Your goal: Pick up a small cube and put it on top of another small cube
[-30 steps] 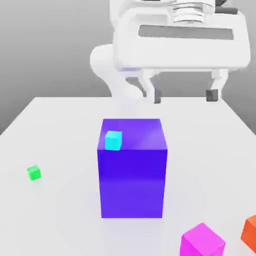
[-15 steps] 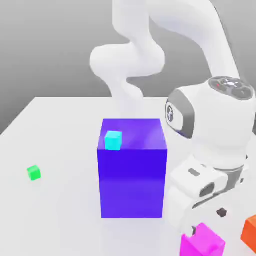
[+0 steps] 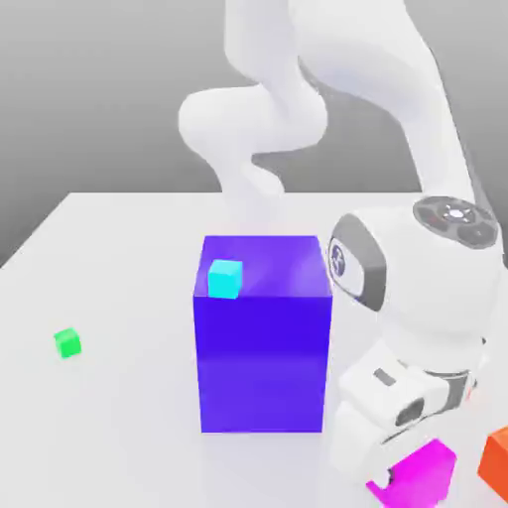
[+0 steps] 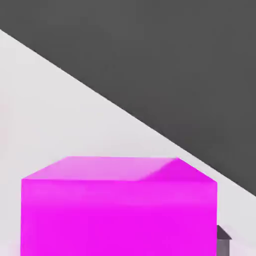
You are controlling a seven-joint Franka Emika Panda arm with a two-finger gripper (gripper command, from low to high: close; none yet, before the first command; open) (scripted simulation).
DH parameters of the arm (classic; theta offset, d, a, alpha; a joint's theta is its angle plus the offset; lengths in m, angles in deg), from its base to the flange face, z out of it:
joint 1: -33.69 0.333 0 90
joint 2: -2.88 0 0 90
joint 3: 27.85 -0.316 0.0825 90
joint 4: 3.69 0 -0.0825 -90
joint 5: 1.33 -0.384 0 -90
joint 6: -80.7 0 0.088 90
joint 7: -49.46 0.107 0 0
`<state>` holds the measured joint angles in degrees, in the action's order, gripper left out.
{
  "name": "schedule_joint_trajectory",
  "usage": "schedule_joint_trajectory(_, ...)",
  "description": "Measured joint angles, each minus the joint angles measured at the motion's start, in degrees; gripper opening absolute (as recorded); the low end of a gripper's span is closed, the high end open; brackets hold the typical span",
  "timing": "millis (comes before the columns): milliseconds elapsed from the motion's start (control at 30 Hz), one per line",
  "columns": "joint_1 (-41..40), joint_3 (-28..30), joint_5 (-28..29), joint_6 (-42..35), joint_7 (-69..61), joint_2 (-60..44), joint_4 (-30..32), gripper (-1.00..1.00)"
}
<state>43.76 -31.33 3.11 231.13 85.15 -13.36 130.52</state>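
Magenta cube (image 3: 425, 474) near table (image 3: 109, 417) edge — beside orange cube (image 3: 497, 456).

Exterior view: raised, facing arm (image 3: 397, 248) across table (image 3: 109, 417).
Hand view: very near.
Shared: pink cube (image 3: 425, 474) (image 4: 120, 210).

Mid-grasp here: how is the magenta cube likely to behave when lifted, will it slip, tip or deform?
The magenta cube looks rigid: crisp edges and flat faces, so it probably won't deform. Its smooth, glossy sides may be a bit slippery, so squeeze squarely. Flat-bottomed on the table, it shouldn't roll, and it probably seats less steadily on the smaller green cube.
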Motion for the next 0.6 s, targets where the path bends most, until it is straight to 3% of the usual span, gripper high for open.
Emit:
schedule_joint_trajectory(300, -11.05, 15.97, 4.03, 0.51, 17.52, 10.62, 10.26, -1.00)
schedule_joint_trajectory(467, -27.48, 22.82, 6.78, 0.96, 30.22, 17.52, 17.15, -1.00)
schedule_joint_trajectory(600, -35.02, 26.58, 6.73, 1.63, 38.24, 22.22, 22.57, -1.00)
